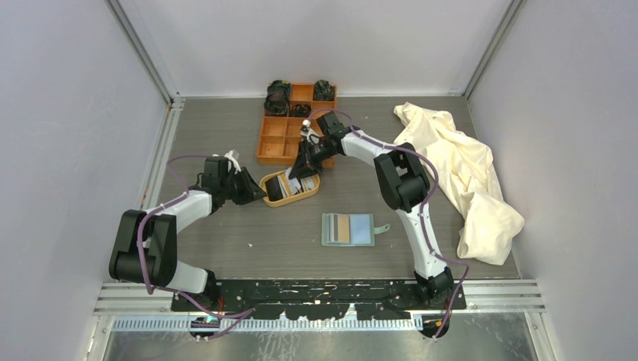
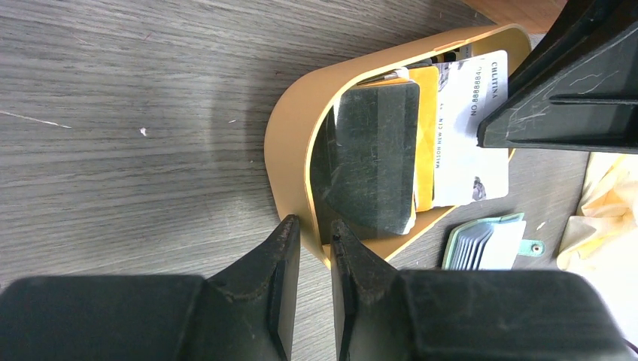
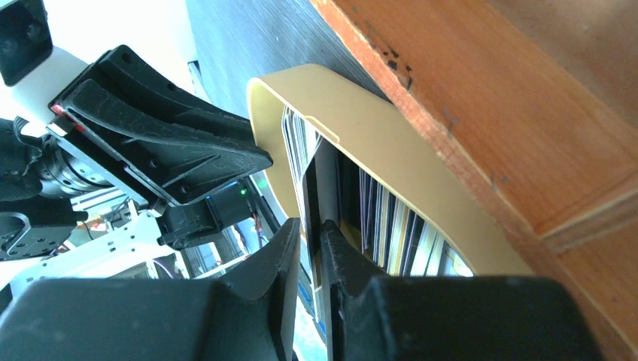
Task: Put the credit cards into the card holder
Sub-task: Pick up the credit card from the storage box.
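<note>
The credit cards (image 1: 292,183) lie stacked in an oval tan tray (image 1: 310,190). In the left wrist view a dark card (image 2: 376,150) lies on top, with a yellow one (image 2: 426,128) and a white one (image 2: 470,143) under it. My left gripper (image 2: 314,226) is shut on the tray's left rim (image 2: 290,143), the wall between its fingertips. My right gripper (image 3: 310,229) reaches into the tray from the far side and is closing on a thin dark card (image 3: 308,188) held on edge. The sage-green card holder (image 1: 347,229) lies open on the table, apart from both grippers.
The orange compartment box (image 1: 290,128) stands just behind the tray, close to my right wrist, with dark items in its back cells. A crumpled cream cloth (image 1: 466,173) covers the right side of the table. Grey walls enclose the table.
</note>
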You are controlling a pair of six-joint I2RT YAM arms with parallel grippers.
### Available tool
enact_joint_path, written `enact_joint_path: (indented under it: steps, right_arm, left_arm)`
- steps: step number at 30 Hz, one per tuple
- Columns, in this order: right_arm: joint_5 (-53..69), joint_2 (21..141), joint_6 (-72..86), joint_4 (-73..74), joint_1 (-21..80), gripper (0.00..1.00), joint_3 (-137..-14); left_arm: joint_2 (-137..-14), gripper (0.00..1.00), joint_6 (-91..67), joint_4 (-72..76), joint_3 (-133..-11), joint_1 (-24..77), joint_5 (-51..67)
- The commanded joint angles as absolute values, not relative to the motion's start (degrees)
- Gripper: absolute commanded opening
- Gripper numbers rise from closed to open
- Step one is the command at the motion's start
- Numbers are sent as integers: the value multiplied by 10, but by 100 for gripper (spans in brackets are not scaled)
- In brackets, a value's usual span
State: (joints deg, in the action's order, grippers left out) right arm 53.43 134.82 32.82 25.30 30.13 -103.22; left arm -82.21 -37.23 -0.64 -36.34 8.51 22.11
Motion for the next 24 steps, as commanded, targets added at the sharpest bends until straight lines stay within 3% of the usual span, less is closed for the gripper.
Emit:
enact_joint_path:
  steps: [1,11,17,24]
  right_arm:
    - [541,1297,315,246,296,21,-1030]
    - [530,1289,294,262,288,20,-1023]
    - [504,1283,264,289,286,6,-1027]
    - [433,1227,184,321,279,1,-1017]
  left_arm:
    - [-798,22,-372,11,-376,87,245]
    - [-795,22,-372,9,-376,88,246]
    - [-789,22,-372,7,-376,87,248]
    - [-750,24,-380,2,-373,87,257]
